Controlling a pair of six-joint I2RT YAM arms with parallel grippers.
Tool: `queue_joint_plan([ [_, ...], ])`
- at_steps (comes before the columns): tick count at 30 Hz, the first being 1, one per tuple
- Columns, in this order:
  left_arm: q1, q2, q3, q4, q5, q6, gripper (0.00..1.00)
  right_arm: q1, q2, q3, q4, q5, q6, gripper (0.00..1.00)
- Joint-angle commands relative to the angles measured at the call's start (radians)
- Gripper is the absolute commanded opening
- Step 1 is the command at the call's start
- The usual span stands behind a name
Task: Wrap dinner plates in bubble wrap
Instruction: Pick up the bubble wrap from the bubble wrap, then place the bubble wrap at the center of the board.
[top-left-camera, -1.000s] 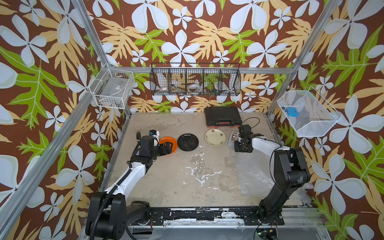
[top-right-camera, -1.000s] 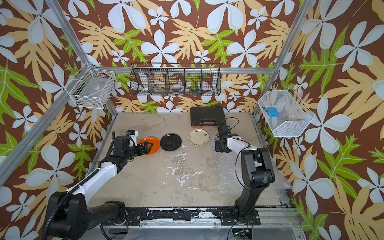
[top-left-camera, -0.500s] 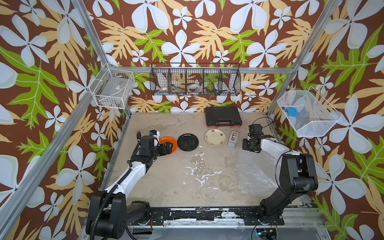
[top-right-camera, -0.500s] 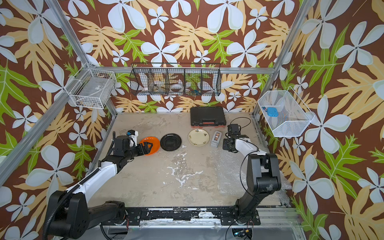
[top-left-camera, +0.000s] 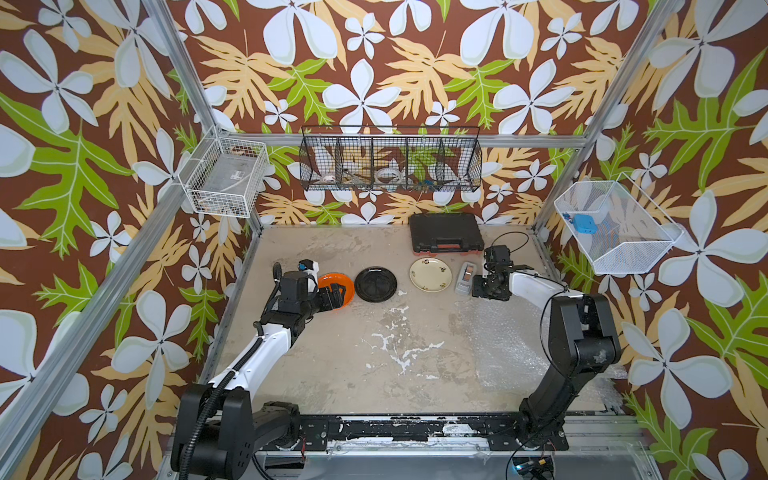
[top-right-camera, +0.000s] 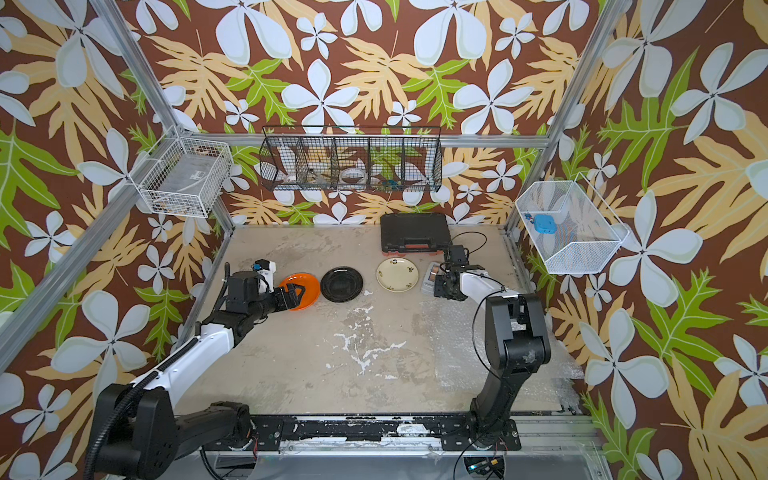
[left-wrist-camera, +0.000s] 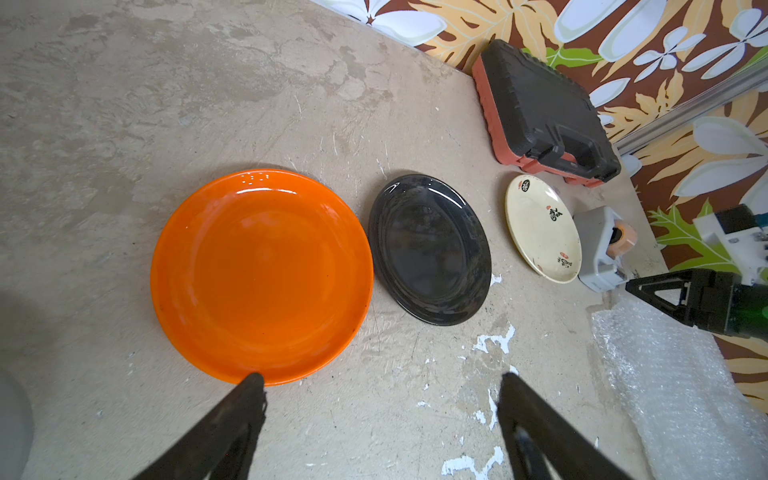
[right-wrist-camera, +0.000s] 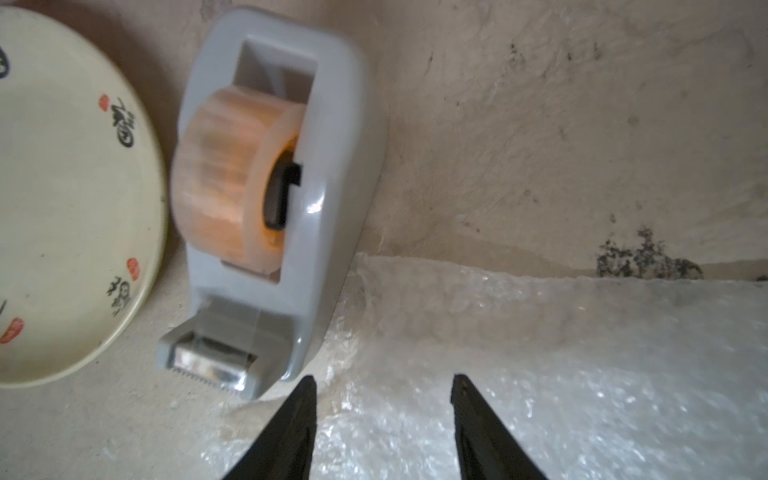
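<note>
Step in hand: judged as the start. No plate is on wrap yet, and each arm is poised at its own item.
Left pincer (left-wrist-camera: 379, 378): jaws spread wide, holding nothing.
Right pincer (right-wrist-camera: 383, 377): jaws apart with nothing between them.
Plates: the glossy orange round plate (left-wrist-camera: 262, 274) lies flat just ahead of the left pincer, with both fingertips well above it. The black round plate (left-wrist-camera: 430, 249) lies beyond it, and further on is the cream round plate with small dark and red marks (left-wrist-camera: 540, 228).
Bubble wrap: the clear bubble wrap sheet (right-wrist-camera: 582, 353) lies flat directly under the right pincer's tips.
Beside the right pincer: a grey tape dispenser holding a clear roll (right-wrist-camera: 332, 166) stands just ahead, between it and the cream plate.
Next move: probably the right pincer must swing left to the cream plate. The flat orange plate offers only a thin rim, so a jaw has to get under it.
Surface: a beige table (top-left-camera: 332, 353), worn, with white chipped patches.
Room: floral-papered walls on a metal frame, with hung wire baskets. A black plastic tool case (top-left-camera: 446, 237) sits well beyond both pincers.
</note>
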Motion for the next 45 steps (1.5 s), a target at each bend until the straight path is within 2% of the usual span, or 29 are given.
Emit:
queue_joint_plan([
  [1, 0.0, 0.0, 0.002, -0.007, -0.007, 0.014, 0.89, 0.002, 0.022, 0.012, 0.004, 0.052, -0.007, 0.51],
  [4, 0.001, 0.004, 0.005, -0.009, -0.007, 0.014, 0.89, -0.003, 0.047, 0.016, 0.013, 0.056, -0.013, 0.48],
  [6, 0.0, 0.004, 0.006, -0.01, -0.009, 0.016, 0.89, -0.005, 0.056, 0.02, 0.011, 0.06, -0.013, 0.41],
  [13, 0.0, 0.004, 0.007, -0.011, -0.01, 0.016, 0.89, -0.019, -0.014, 0.011, -0.001, 0.106, -0.018, 0.01],
  [20, 0.0, -0.002, 0.006, -0.01, -0.007, 0.012, 0.89, -0.044, -0.166, -0.01, -0.053, 0.122, -0.013, 0.0],
  [25, -0.001, -0.005, 0.007, -0.008, -0.001, 0.008, 0.89, -0.012, -0.32, -0.037, -0.15, 0.032, 0.016, 0.0],
  [30, -0.016, -0.025, 0.026, -0.045, 0.004, 0.009, 0.88, 0.142, -0.471, -0.072, -0.237, -0.071, 0.104, 0.0],
  [35, -0.028, -0.076, 0.05, -0.087, 0.031, -0.022, 0.88, 0.449, -0.521, -0.074, -0.201, -0.105, 0.311, 0.0],
  [40, -0.033, -0.118, 0.058, -0.155, 0.039, -0.03, 0.88, 0.728, -0.44, -0.029, -0.01, -0.129, 0.584, 0.0],
  [43, -0.033, -0.138, 0.056, -0.204, 0.039, -0.028, 0.88, 0.839, -0.348, 0.013, 0.111, -0.119, 0.719, 0.0],
  [45, -0.033, -0.155, 0.052, -0.227, 0.039, -0.033, 0.88, 0.89, -0.272, 0.076, 0.156, -0.118, 0.752, 0.0],
])
